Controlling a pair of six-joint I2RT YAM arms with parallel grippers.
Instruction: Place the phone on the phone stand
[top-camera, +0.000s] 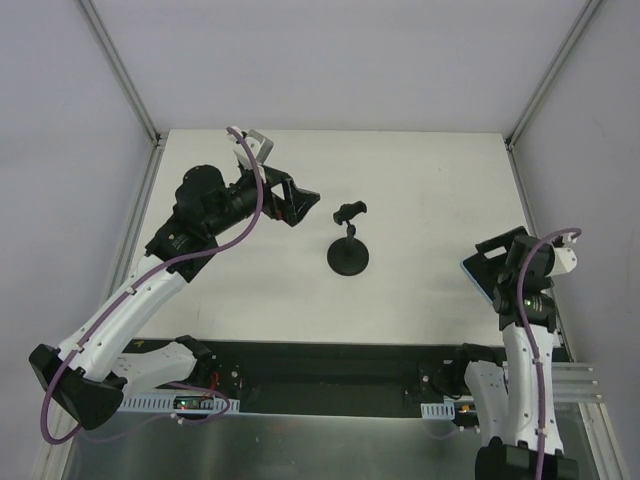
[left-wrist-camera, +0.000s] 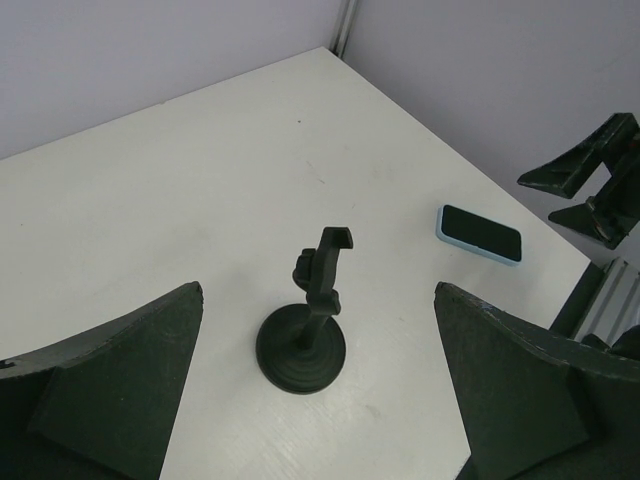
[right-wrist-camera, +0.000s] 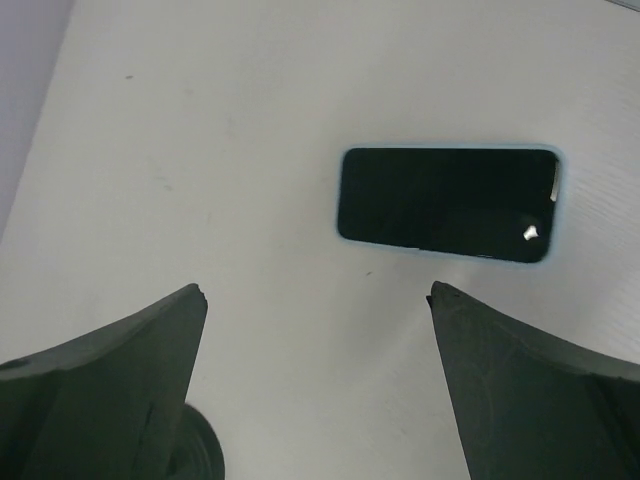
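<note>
The phone stand (top-camera: 348, 247) is black, with a round disc base, a thin stem and a clamp head, and stands upright mid-table. It also shows in the left wrist view (left-wrist-camera: 303, 345). The phone (right-wrist-camera: 447, 203) lies flat, screen up, with a light blue rim, near the table's right edge. In the top view only its blue edge (top-camera: 467, 270) shows under my right gripper (top-camera: 488, 262). It also shows in the left wrist view (left-wrist-camera: 480, 233). My right gripper (right-wrist-camera: 316, 290) is open and empty above the table, just short of the phone. My left gripper (top-camera: 303, 205) is open and empty, left of the stand and aimed at it (left-wrist-camera: 318, 290).
The white table (top-camera: 420, 180) is enclosed by grey walls and metal frame posts (top-camera: 120, 70). A black strip (top-camera: 320, 365) with the arm bases runs along the near edge. The stand's base edge (right-wrist-camera: 200, 455) shows at the lower left of the right wrist view.
</note>
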